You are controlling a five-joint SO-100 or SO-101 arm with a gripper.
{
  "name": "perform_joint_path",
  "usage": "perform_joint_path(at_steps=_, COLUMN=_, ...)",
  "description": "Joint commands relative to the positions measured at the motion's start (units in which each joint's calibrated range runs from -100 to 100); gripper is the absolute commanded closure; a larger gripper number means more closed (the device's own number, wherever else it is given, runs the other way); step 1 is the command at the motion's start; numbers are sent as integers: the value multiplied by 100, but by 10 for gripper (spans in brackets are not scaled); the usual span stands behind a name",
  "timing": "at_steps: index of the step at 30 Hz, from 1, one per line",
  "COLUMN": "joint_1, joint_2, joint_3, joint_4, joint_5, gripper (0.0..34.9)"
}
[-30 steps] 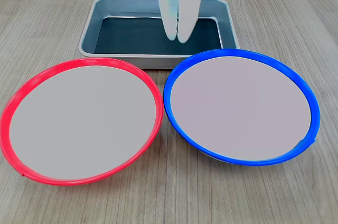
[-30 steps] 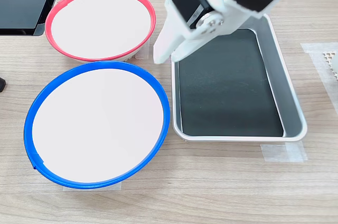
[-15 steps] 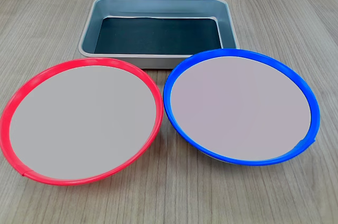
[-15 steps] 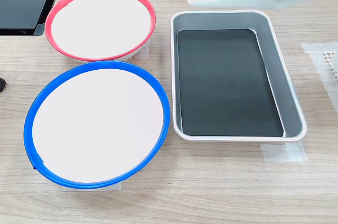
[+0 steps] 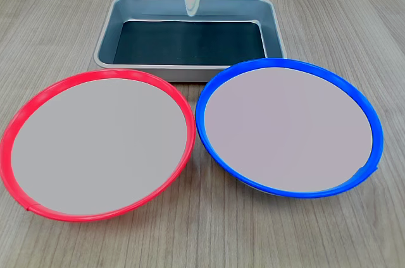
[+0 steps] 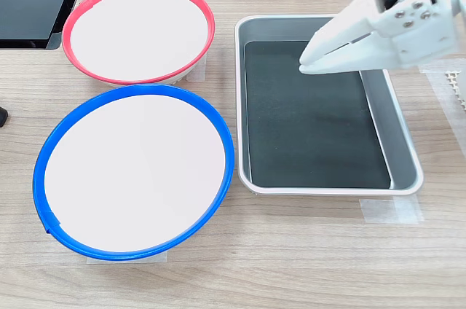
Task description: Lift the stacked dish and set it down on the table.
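Well off the tool's tip, at the second exterior view's left, the red-rimmed dish point(image 6: 138, 32) and the stacked dish point(image 6: 135, 170) sit side by side, rims near each other with no surface showing between them at the closest point. Neither has shifted over the last second. Blue rim looks level in both exterior views; in the first exterior view the stacked dish point(image 5: 289, 133) rests flat with nothing under it that I can see.

Next over: grey metal tray point(image 6: 404, 156), dark liner, nothing inside. Tape strip point(image 6: 392, 210) at its near edge.

Above the tray: the tool point(image 6: 306, 67). This is what changed. A second ago it was low by the tray's corner nearest the dishes; half a second ago it had swung up and nearly out of the first exterior view; now it's back over the tray, tip pointing toward the dishes. In the first exterior view the tool point(image 5: 192, 10) shows only as a pale tapered tip over the tray's far wall. Jaws read as together, holding nothing.

My read: the dish already looks set down on the surface, beside the red one. The arm is wandering above the tray, not reaching for it, so the task looks done or nearly so, with the arm likely settling to rest.
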Motion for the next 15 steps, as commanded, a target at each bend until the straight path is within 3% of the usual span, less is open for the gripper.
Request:
perform_joint_path(at_steps=1, joint_1=161, joint_2=-153, joint_3=0, joint_4=451, joint_5=20, gripper=349)
perform_joint_path(at_steps=15, joint_1=152, joint_2=-153, joint_3=0, joint_4=460, joint_5=-10, gripper=346)
